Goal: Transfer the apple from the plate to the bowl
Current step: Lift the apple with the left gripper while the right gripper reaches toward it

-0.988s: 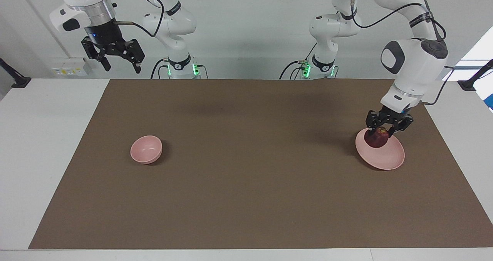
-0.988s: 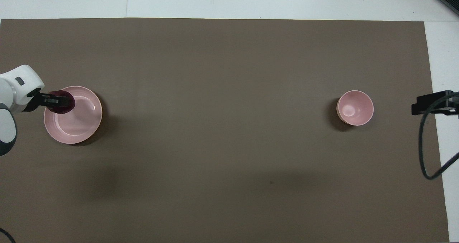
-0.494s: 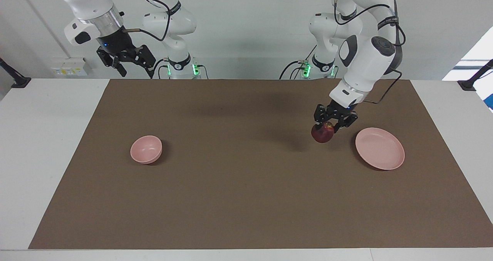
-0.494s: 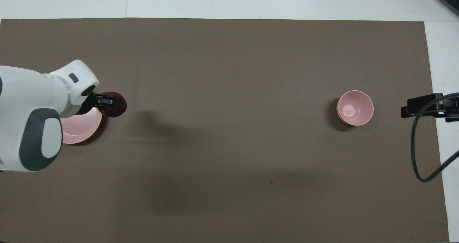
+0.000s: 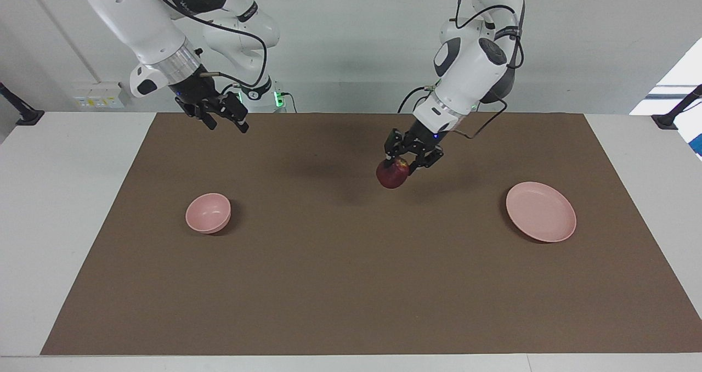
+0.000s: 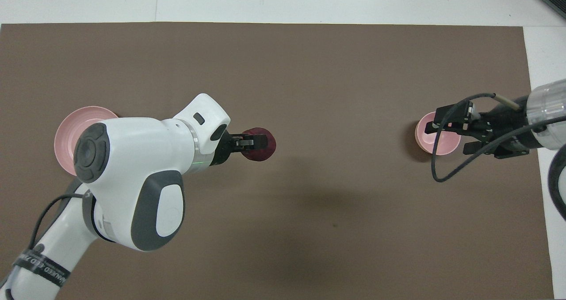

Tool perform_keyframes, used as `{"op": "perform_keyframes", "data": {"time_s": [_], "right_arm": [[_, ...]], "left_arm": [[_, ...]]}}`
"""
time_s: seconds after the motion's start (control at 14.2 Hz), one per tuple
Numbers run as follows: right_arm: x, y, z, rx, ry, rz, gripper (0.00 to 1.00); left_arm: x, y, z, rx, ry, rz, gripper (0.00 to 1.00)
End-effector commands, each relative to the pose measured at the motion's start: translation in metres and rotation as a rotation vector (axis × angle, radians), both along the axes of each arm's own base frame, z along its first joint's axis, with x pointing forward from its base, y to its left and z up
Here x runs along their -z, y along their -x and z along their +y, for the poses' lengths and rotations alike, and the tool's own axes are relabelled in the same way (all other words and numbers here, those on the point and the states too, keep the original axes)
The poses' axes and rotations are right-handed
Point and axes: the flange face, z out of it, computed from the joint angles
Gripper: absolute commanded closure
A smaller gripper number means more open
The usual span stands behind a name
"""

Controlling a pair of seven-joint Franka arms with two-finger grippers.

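A: Where was the apple [image 5: 392, 175]?

B: In the air over the middle of the desk [image 5: 351, 284], pinched from above in the left tool [image 5: 410, 158], which was clamped on its upper part. The plate [image 5: 541, 219] lay bare at the left arm's end.

A: The risk?

B: Probably that shallow hold; a jolt could drop the apple short of the bowl [image 5: 208, 213].

A: Room to move?

B: Plenty; nothing lay between them. But the right tool [image 5: 222, 117], jaws apart, hung in the air toward the bowl's end, so the arms might crowd there.
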Motion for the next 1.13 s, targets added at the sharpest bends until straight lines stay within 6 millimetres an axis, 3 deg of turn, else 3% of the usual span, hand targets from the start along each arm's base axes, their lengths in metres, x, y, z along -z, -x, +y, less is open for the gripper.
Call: {"op": "perform_keyframes", "data": {"time_s": [0.0, 0.28, 0.49, 0.64, 0.92, 1.06], "right_arm": [[0.017, -0.012, 0.005, 0.160, -0.102, 0.044, 0.00], [0.032, -0.027, 0.016, 0.361, -0.242, 0.139, 0.00], [0.047, -0.036, 0.019, 0.486, -0.363, 0.252, 0.00], [0.048, -0.036, 0.021, 0.535, -0.403, 0.307, 0.00], [0.071, -0.034, 0.027, 0.598, -0.505, 0.424, 0.00], [0.074, -0.037, 0.035, 0.626, -0.537, 0.460, 0.00]], "left_arm": [[-0.013, 0.019, -0.034, -0.032, 0.109, -0.019, 1.00], [-0.026, 0.042, -0.071, -0.099, 0.249, -0.054, 1.00], [-0.031, 0.048, -0.079, -0.175, 0.326, -0.076, 1.00], [-0.033, 0.054, -0.086, -0.203, 0.355, -0.091, 1.00], [-0.037, 0.062, -0.099, -0.209, 0.383, -0.106, 1.00], [-0.054, 0.061, -0.105, -0.237, 0.433, -0.131, 1.00]]}}
